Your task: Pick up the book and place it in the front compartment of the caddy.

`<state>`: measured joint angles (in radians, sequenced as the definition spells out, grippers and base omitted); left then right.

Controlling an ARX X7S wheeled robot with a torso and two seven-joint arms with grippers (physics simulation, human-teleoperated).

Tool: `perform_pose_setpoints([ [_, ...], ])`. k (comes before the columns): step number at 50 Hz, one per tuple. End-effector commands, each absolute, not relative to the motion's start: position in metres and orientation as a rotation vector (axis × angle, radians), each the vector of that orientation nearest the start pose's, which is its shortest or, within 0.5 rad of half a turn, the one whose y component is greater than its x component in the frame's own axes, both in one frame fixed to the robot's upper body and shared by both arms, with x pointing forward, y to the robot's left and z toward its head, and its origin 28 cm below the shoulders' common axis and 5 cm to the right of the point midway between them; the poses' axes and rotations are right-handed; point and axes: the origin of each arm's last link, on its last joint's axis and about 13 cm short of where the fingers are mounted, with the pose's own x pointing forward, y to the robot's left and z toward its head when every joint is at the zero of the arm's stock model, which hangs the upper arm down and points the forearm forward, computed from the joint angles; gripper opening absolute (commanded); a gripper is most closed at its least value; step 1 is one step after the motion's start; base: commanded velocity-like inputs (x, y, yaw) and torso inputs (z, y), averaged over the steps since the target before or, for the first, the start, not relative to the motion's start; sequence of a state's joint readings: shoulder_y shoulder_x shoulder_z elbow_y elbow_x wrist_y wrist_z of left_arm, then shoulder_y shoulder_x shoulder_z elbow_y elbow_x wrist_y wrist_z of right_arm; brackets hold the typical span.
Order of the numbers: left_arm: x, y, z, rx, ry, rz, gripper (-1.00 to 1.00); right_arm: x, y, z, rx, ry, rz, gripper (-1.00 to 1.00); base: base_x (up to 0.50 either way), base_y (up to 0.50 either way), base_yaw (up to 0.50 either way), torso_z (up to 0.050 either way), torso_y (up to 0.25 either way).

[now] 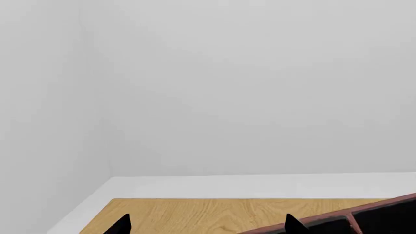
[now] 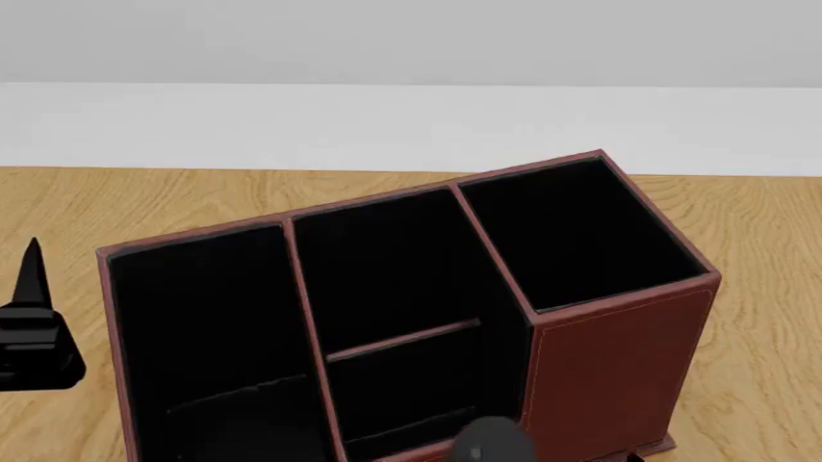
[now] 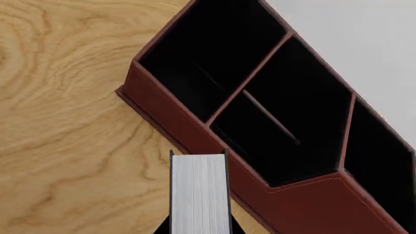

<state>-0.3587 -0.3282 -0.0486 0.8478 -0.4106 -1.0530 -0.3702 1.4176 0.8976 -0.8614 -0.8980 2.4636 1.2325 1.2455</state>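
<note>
Wooden surface [image 1: 215, 214] low in the left wrist view, my left hand [image 1: 206, 225] empty, fingers spread; head view centres the caddy [image 2: 617, 366]; right wrist view: my right hand [image 3: 198, 229] grips the book [image 3: 198, 195] at bottom centre, lifted, not yet lowered into the front compartment.

The caddy [image 2: 603, 366] stands on the wooden worktop [image 2: 757, 250], and all its black boxes are open at the top, so things can drop in from above. Thin walls split the boxes. A low wall crosses the middle one. In the right wrist view, the right hand [image 3: 198, 229] holds the book [image 3: 198, 195] just at the caddy's outer wall [image 3: 195, 131]. The left hand [image 2: 33, 332] is beside the caddy. Bare worktop lies all around.
</note>
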Motion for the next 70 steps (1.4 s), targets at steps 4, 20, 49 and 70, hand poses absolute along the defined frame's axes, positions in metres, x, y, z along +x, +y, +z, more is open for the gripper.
perform_pose_setpoints([
  [4,0.209,0.241,0.187,0.099,-0.139,0.142,1.0,0.111,-0.118,0.296,-0.821,0.307,0.656,-1.0,0.0,0.0,0.0,0.0,0.0],
  [20,0.208,0.241,0.187,0.096,-0.14,0.143,1.0,0.112,-0.114,0.319,-0.889,0.235,0.634,-1.0,0.0,0.0,0.0,0.0,0.001],
  [49,0.211,0.239,0.19,0.098,-0.142,0.136,1.0,0.147,-0.108,0.344,-1.12,0.103,0.713,-1.0,0.0,0.0,0.0,0.0,0.001],
  [70,0.211,0.24,0.184,0.098,-0.13,0.14,1.0,0.176,-0.103,0.367,-1.238,0.009,0.71,-1.0,0.0,0.0,0.0,0.0,0.001],
])
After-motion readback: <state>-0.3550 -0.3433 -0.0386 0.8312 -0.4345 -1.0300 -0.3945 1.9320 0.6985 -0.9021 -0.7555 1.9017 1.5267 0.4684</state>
